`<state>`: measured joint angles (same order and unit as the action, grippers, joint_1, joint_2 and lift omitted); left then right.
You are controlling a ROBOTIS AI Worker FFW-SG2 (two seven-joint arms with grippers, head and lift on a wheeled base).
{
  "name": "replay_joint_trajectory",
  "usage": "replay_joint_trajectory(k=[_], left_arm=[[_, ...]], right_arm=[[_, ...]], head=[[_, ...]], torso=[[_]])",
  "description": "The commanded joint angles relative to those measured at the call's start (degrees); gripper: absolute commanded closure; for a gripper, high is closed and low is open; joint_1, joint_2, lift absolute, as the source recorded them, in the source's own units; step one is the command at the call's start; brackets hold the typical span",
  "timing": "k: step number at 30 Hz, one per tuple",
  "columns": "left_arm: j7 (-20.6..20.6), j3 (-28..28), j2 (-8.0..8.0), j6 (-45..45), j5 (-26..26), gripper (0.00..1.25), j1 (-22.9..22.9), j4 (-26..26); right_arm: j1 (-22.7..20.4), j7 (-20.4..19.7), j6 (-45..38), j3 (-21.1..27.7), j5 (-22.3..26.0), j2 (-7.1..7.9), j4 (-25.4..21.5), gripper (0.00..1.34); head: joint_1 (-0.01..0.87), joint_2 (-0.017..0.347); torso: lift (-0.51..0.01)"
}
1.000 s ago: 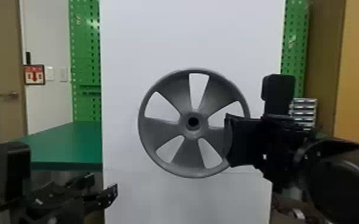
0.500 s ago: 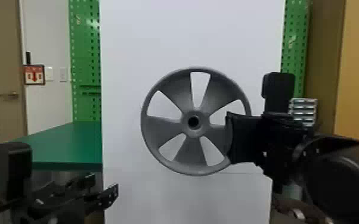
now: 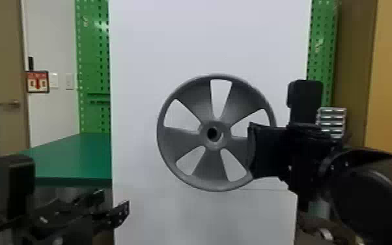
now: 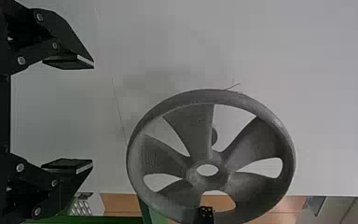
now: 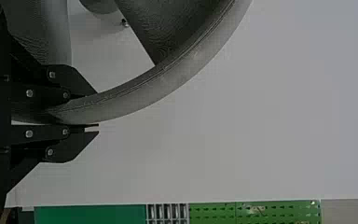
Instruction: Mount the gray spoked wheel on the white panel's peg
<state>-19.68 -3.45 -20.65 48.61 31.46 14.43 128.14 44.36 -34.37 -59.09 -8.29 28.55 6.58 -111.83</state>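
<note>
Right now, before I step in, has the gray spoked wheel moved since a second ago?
Yes, slightly: in the head view the gray spoked wheel has shifted to the robot's right, leaving a wider gap to the left edge of the white panel.

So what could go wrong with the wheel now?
The wheel might twist or slip, because the right fingers pinch only one side of its rim, and the open left fingers aren't helping. Also, it looks held away from the white panel, so if it goes in crooked, it could bump instead of sliding on.
</note>
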Motion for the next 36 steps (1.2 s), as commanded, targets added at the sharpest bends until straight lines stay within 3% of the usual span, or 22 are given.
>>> replay_joint_trajectory(k=[1,36], left_arm=[[0.00,0.11,0.00,-0.01,0.00,0.49,0.07,0.00],[0.00,0.29,0.00,-0.01,-0.09,0.49,0.16,0.00]], right_arm=[[0.02,0.00,0.47,0.12,-0.08,0.02,0.56,1.17],[1.43,0.00,2.31,-0.49,-0.43,-0.51,4.69,1.17]], head=[[0.117,-0.008],[0.117,-0.008]], torso=[[-0.459],[-0.458]])
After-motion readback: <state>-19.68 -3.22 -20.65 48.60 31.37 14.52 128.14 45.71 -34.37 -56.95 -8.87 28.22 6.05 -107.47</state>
